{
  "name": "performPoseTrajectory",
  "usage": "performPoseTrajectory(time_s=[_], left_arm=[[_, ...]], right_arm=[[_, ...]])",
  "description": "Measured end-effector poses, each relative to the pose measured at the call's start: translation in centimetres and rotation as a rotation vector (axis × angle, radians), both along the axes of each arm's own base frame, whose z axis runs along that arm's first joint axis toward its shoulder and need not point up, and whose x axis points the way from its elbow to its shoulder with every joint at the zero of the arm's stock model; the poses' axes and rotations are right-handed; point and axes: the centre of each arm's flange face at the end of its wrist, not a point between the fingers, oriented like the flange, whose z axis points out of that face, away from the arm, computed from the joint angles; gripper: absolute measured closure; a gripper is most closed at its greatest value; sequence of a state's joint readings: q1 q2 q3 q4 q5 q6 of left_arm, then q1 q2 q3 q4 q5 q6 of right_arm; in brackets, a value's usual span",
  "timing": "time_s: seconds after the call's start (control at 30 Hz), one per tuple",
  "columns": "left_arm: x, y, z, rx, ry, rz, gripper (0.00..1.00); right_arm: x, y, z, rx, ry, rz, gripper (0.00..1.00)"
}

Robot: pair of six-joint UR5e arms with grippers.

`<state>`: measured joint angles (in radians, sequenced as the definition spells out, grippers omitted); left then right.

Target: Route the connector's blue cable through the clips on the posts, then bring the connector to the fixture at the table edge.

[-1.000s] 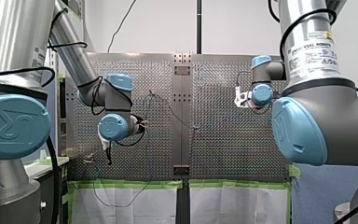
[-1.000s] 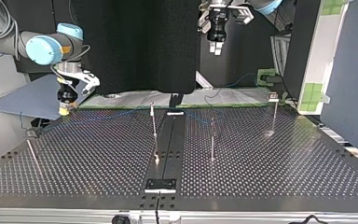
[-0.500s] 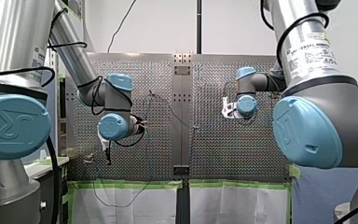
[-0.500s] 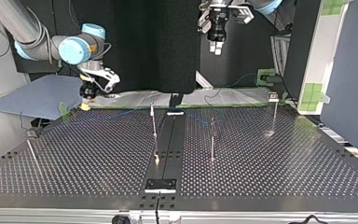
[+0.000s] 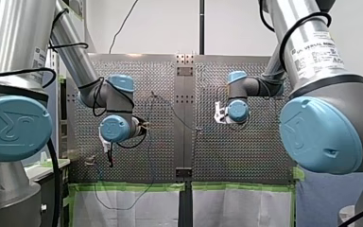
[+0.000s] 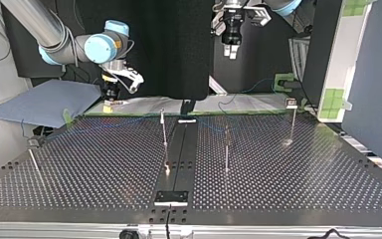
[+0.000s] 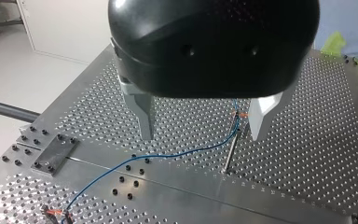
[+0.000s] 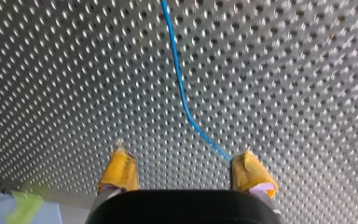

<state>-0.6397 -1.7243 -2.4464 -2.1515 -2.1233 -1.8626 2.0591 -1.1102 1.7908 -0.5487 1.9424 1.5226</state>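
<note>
Blue cable (image 8: pixel 181 91), thin and wavy

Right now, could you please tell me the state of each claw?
Left claw: open, holding nothing.
Right claw: open, holding nothing.

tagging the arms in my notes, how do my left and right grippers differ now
My left gripper has pale metal fingers under a black body; my right gripper has yellow pads. The left gripper hangs high above the table, near a post; the right gripper sits close to the table, the blue cable running toward one pad. Both are open, holding nothing.
</note>
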Motion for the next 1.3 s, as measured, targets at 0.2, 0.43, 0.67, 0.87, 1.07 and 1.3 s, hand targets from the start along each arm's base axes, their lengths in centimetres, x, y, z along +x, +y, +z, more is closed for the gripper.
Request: performPoseTrajectory(time_s=[0.2, 0.43, 0.67, 0.87, 1.07, 1.3], left_arm=[[0.1, 0.1, 0.0, -0.001, -0.001, 0.004, 0.00], [0.5, 0.4, 0.1, -0.012, -0.004, 0.038, 0.00], [1.0, 0.9, 0.3, -0.005, 0.005, 0.091, 0.00], [1.1, 1.4, 0.3, -0.001, 0.005, 0.135, 0.00], [1.1, 1.5, 0.3, 0.001, 0.005, 0.142, 0.00], [1.1, 1.5, 0.3, 0.001, 0.006, 0.142, 0.00]], right_arm=[[2.1, 1.8, -0.2, 0.010, -0.004, 0.042, 0.00], [4.0, 3.9, -0.3, 0.021, -0.005, 0.066, 0.00], [5.4, 6.0, -0.5, 0.040, -0.011, 0.064, 0.00], [6.6, 7.9, -0.5, 0.043, 0.003, 0.065, 0.00], [7.8, 9.6, -0.5, 0.039, 0.011, 0.066, 0.00], [8.0, 10.0, -0.5, 0.038, 0.013, 0.066, 0.00]])
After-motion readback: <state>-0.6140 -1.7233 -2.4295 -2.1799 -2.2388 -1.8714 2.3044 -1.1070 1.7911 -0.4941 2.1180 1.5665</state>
